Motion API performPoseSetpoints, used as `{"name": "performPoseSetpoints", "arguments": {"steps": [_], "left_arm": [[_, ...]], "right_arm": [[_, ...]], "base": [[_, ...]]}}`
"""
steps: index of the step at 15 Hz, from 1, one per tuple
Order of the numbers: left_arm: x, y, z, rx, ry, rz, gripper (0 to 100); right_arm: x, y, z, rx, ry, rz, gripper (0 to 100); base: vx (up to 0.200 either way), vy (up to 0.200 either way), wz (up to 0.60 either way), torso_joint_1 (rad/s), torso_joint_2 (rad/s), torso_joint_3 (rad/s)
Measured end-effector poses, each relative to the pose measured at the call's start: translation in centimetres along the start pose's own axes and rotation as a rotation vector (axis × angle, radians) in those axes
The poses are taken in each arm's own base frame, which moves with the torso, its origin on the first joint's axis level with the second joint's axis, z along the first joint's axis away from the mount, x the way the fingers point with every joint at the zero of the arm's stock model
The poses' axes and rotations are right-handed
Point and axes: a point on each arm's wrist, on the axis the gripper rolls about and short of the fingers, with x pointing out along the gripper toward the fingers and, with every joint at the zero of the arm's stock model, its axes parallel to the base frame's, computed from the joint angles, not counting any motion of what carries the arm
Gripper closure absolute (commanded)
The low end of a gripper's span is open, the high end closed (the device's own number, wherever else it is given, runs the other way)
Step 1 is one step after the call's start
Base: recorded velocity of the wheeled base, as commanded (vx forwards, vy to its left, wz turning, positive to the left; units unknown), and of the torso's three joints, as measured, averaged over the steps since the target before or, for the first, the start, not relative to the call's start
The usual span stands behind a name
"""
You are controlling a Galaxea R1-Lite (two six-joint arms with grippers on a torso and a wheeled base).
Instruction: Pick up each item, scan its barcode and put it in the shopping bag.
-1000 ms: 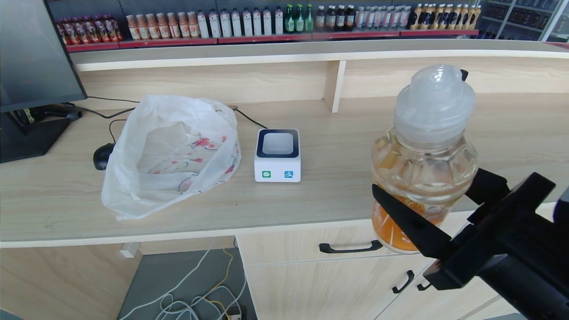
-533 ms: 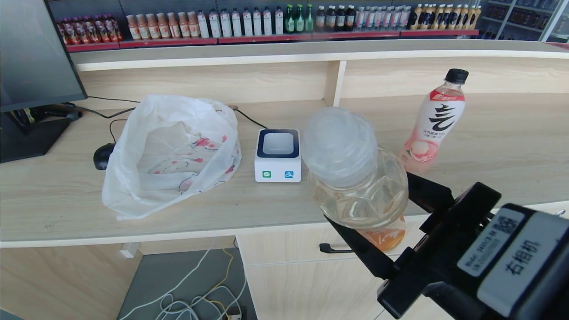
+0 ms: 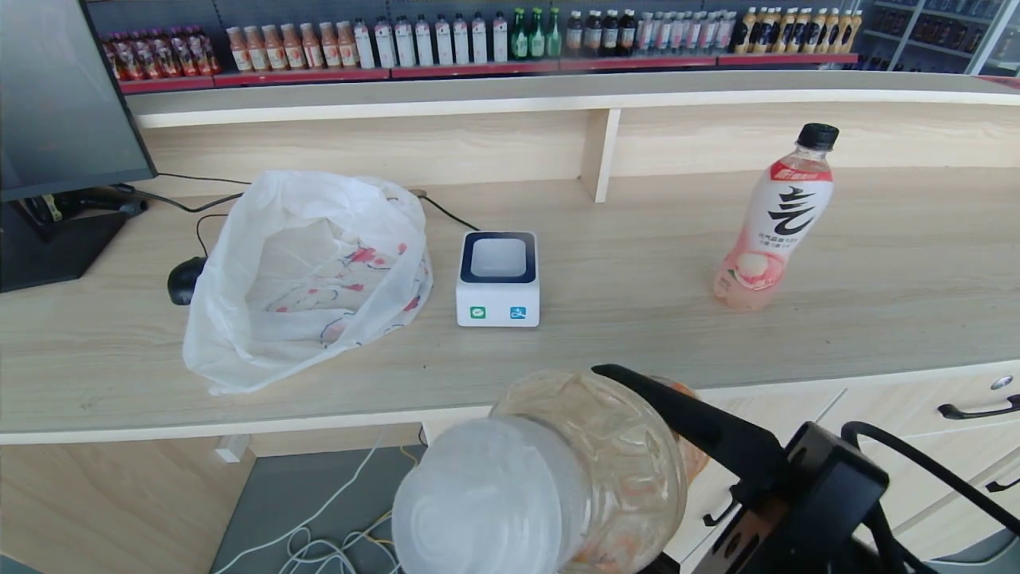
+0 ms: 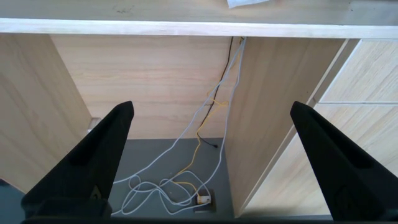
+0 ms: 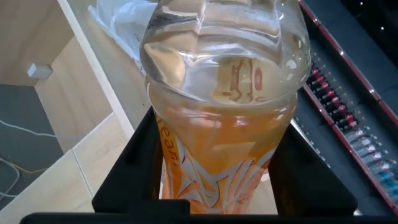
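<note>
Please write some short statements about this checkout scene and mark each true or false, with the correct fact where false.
1. The right gripper is shut on the bottle with the orange label. True.
2. The scanner stands on the counter between the shopping bag and the pink bottle. True.
3. The pink bottle lies inside the shopping bag. False: it stands upright on the counter.
4. The left gripper holds a bottle. False: it is open and empty, below the counter's edge.

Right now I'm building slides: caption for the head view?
Right gripper holds a tilted orange-labelled bottle before the scanner, shopping bag and pink bottle.
</note>
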Motion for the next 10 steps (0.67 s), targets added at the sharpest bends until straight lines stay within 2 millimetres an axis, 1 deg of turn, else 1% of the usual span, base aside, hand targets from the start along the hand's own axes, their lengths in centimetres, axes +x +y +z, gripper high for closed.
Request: {"name": "performPoseSetpoints", "arguments": {"steps": [2,5,7,10], "left_arm": [[0.0,0.0,0.0,0.000,0.001,0.000,0],[0.0,0.0,0.0,0.000,0.000,0.000,0],[0.0,0.0,0.0,0.000,0.000,0.000,0],[0.0,0.0,0.0,0.000,0.001,0.000,0]], "right_arm": [[-0.3,0.3,0.0,-0.061,-0.006,0.015,100],[-1.1,1.1,-0.1,-0.071,-0.014,0.055,100],[-1.4,1.1,0.2,-0.062,-0.034,0.048,100],[-1.5,1.2,0.4,-0.141,-0.044,0.052,100]], "base": [[0.000,0.000,0.00,0.000,0.00,0.000],[0.000,0.000,0.00,0.000,0.00,0.000],[0.000,0.000,0.00,0.000,0.00,0.000],[0.000,0.000,0.00,0.000,0.00,0.000]]}}
